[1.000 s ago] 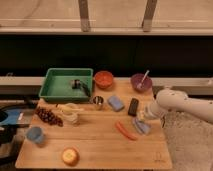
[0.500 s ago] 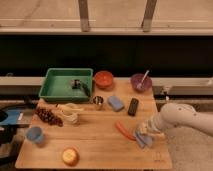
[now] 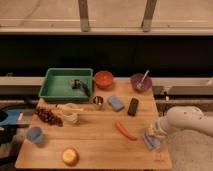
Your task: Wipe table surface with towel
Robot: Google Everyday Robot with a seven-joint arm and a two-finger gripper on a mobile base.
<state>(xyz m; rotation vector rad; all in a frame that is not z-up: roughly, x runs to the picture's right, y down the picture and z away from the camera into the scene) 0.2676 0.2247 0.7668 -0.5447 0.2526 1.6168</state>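
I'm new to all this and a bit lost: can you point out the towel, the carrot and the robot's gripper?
towel (image 3: pixel 150 144), camera view, middle of the pale blue cloth
carrot (image 3: pixel 126 131), camera view, middle of its orange body
gripper (image 3: pixel 153 133), camera view, its tip, down on the towel's upper edge

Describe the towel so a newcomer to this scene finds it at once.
Start at the wooden table surface and go to its near right corner, where the white arm reaches in. The towel lies there under the gripper, just right of the orange carrot. It is a crumpled pale blue-grey cloth, unlike the brighter blue block mid-table or the round blue cup far left.
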